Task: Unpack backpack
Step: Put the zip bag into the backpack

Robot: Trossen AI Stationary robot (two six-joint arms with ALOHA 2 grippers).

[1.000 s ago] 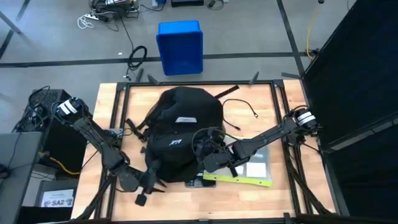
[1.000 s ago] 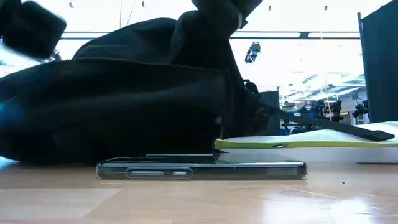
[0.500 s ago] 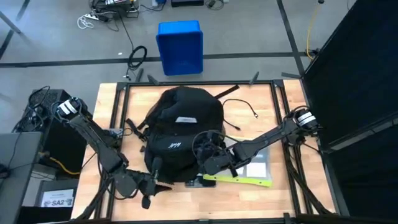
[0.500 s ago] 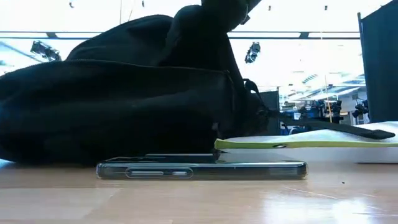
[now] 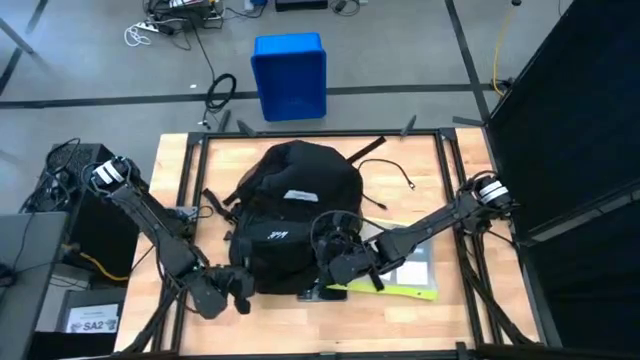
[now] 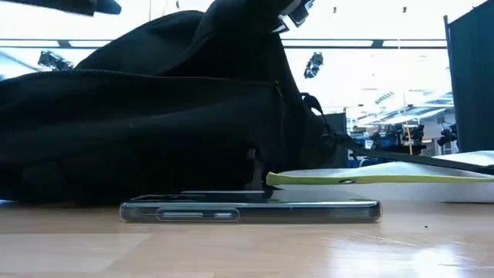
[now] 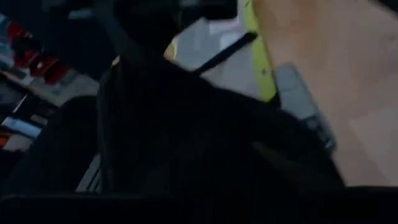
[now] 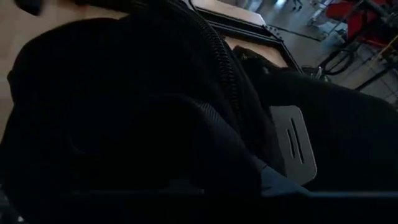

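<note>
My right gripper presses the backpack's near edge, nearer its near-right corner, left gripper raised clear of it at near-left, their finger openings hidden; its long axis runs away from me mid-table, its white label and logo illegible.

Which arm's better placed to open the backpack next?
Probably the right. Its gripper is against the near right edge of the backpack, and its wrist view looks along the zipper. The left gripper is raised near the near left corner.
</note>
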